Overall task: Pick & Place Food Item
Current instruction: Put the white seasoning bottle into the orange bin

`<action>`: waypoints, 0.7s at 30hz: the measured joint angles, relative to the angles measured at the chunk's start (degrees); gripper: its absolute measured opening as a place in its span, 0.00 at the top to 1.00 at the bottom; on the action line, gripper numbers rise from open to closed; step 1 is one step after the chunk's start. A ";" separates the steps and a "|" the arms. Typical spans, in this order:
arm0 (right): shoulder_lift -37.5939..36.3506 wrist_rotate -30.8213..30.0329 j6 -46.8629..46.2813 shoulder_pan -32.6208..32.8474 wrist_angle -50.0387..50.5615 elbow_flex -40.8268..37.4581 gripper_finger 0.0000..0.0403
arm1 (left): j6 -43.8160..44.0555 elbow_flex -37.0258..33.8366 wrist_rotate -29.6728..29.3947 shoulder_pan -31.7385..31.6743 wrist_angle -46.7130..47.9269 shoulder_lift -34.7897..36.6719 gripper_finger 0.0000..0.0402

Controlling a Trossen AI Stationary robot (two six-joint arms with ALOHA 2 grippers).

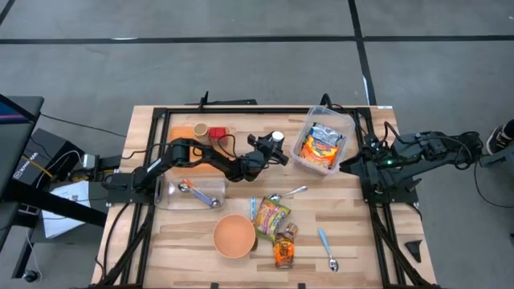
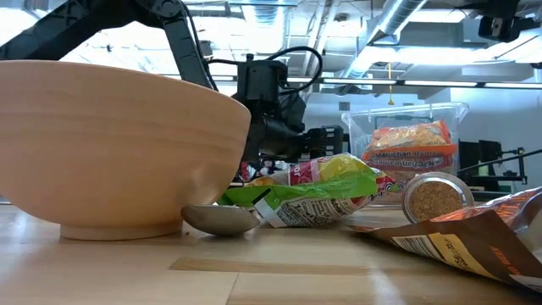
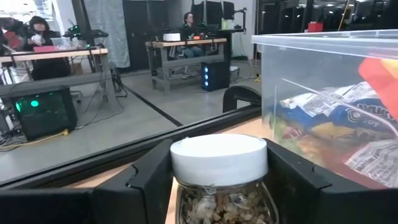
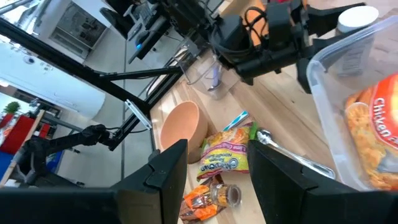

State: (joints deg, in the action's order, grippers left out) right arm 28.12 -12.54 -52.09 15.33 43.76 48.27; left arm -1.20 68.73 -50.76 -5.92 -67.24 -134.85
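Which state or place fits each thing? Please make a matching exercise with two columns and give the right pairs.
Things:
1. white-lidded jar
2. noodle packets
3. orange bowl
4. blue-handled spoon

Places or states:
A. inside the clear plastic bin
B. lying alone near the table's front right
C. held between the fingers of the left end effector
D. standing empty beside the green snack packet

Pairs: 1-C, 2-A, 3-D, 4-B

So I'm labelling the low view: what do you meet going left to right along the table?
Wooden bowl → spoon → green snack packet → lying spice jar → orange-brown pouch.
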 joint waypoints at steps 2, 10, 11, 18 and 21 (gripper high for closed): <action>0.00 -0.55 0.04 0.02 0.36 -0.01 0.59 | 0.18 0.00 0.11 -0.08 0.11 0.00 0.51; 0.00 -0.84 0.02 0.00 0.38 0.00 0.59 | 0.60 0.04 2.10 -0.10 0.41 0.02 0.26; 0.00 -0.84 0.02 0.00 0.38 0.00 0.59 | 0.59 0.04 2.10 -0.10 0.57 0.12 0.19; 0.00 -0.83 0.02 0.00 0.36 -0.02 0.59 | 0.22 0.02 2.02 0.53 0.45 2.03 0.03; 0.00 -0.84 0.02 0.00 0.36 0.00 0.59 | -0.08 0.02 2.03 0.89 2.09 4.22 0.07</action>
State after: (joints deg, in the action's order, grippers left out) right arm 28.12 -13.38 -52.07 15.34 44.12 48.27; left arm -1.28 68.75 -48.73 -5.04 -65.15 -130.63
